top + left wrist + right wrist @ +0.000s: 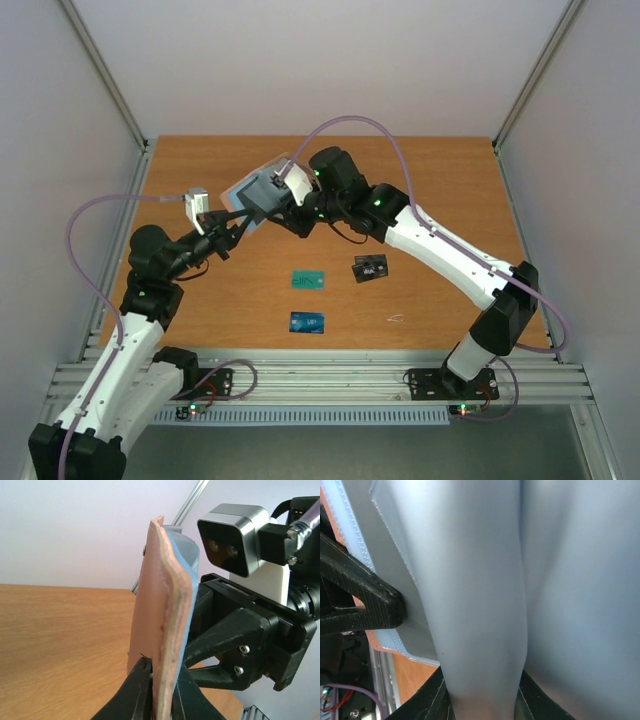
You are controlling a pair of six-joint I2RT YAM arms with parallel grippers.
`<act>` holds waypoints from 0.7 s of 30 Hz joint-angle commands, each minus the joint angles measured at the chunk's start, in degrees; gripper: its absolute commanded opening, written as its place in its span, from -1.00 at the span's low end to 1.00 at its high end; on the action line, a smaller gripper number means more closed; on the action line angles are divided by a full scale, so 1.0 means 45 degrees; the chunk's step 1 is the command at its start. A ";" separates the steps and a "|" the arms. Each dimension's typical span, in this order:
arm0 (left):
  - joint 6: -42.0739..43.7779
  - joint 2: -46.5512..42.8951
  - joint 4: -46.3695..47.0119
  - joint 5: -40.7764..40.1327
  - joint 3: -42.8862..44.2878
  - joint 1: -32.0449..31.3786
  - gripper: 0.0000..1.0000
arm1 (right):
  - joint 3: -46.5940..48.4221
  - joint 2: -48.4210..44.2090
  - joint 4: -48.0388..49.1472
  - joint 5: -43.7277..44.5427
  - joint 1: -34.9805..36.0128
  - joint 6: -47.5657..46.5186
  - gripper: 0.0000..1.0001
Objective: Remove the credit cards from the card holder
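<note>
The card holder is held in the air over the far middle of the table, tan-pink outside, blue-grey inside. My left gripper is shut on its lower edge, one finger on each side. My right gripper is closing on a bulging blue-grey fold of it. Four credit cards lie flat on the table, apart from both grippers: green, two overlapping black ones with white marks, dark blue. Whether any card is inside the holder is hidden.
The wooden table ends in an aluminium rail at the near edge. Grey walls close in the left, right and back. A left gripper finger presses the holder in the right wrist view. A small white scrap lies near the front right.
</note>
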 commanded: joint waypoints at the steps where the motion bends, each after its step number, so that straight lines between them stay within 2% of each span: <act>1: 0.0036 -0.0177 0.1167 0.1276 0.0260 -0.0177 -0.95 | 0.0229 0.0000 0.0243 -0.1147 -0.0443 0.0237 -0.52; 5: 0.0348 -0.0206 0.0680 0.1004 0.0272 -0.0173 -0.99 | -0.0149 -0.0312 0.0415 -0.2093 -0.1345 0.1200 -0.46; 7: 0.0753 -0.0240 0.0068 0.0647 0.0323 -0.0177 -0.99 | -0.0629 -0.0615 0.0751 -0.1573 -0.1921 0.2075 -0.32; 11: 0.2158 -0.0156 -0.2153 0.0016 0.0941 -0.0223 -0.99 | -0.1073 -0.0909 0.0463 -0.0109 -0.3257 0.3482 -0.25; 14: 0.3667 -0.0018 -0.4750 -0.1751 0.1531 -0.0339 -1.00 | -0.0825 -0.0847 -0.0588 0.0618 -0.3672 0.3542 -0.21; 16: 0.4699 0.0071 -0.5712 -0.3462 0.1725 -0.0419 -0.99 | -0.0720 -0.0928 -0.1006 0.0810 -0.3677 0.3190 -0.19; 19: 0.6239 0.0248 -0.6530 -0.6192 0.1803 -0.0631 -0.99 | -0.0641 -0.1137 -0.1161 0.0747 -0.3380 0.2555 -0.17; 21: 0.8255 0.0481 -0.6793 -0.7755 0.1791 -0.0860 -1.00 | -0.0553 -0.1264 -0.1084 0.0941 -0.2608 0.1493 -0.17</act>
